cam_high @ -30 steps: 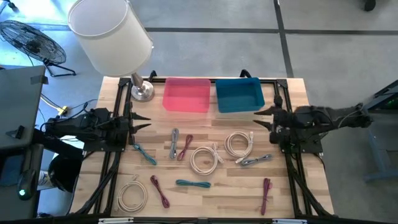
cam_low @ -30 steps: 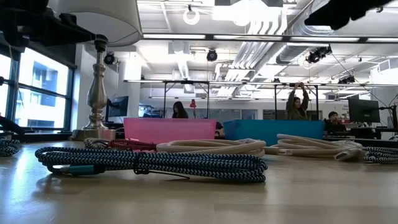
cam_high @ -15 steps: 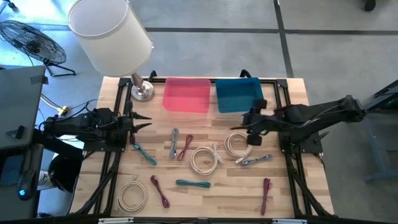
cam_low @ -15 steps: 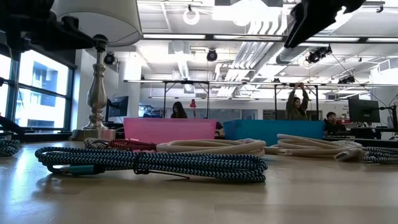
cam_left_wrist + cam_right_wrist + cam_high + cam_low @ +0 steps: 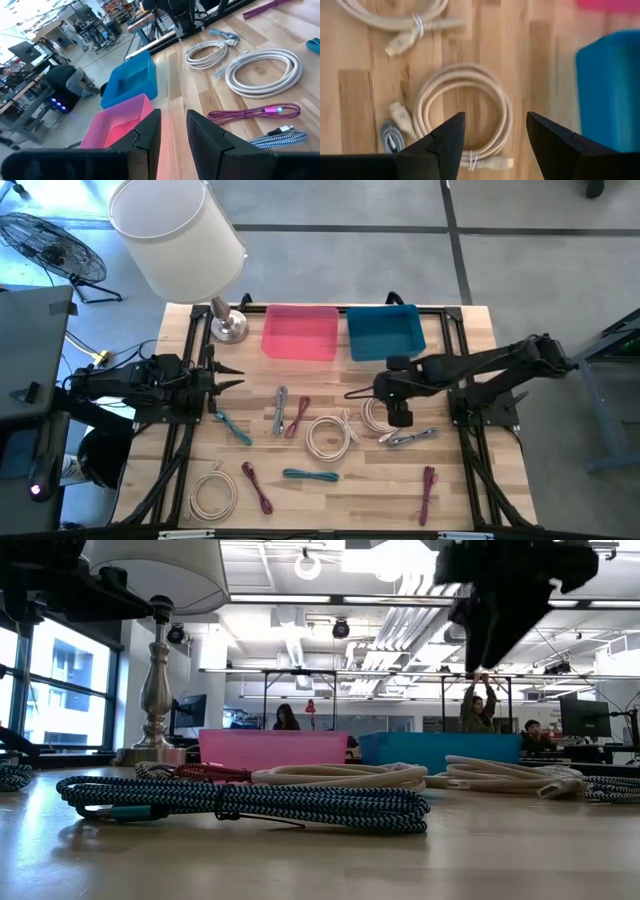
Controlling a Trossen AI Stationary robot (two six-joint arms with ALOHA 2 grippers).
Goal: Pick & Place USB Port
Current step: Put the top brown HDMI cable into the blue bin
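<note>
target cable: the white coiled usb cable (image 5: 465,112) lies flat on the wooden table (image 5: 460,490), just in front of the blue bin (image 5: 383,332) and straight below my right gripper (image 5: 492,135); in the high view the same coil (image 5: 378,412) is half covered by my wrist
neighbours: a second white coil (image 5: 330,436) sits just beside it toward the table's middle; a grey braided cable (image 5: 410,437) lies just beside it on the near side; i judge both close enough to snag
my right hand: fingers half open, holding nothing, hanging above the coil and apart from it
my left hand: the left gripper (image 5: 172,135) waits at the table's left edge; fingers a narrow gap apart, nothing between them
step in hand: lining up over the coil for the pick; nothing lifted yet
how to do it well: i want one finger inside the ring and one outside, across the bundled strands near the tie; come straight down; close only once the tips are at the wood
risk: a loose strand may slip the pinch, or the grey cable's plug may ride up with it
where it goes: pink bin (image 5: 300,332) or blue bin; the task does not say which
</note>
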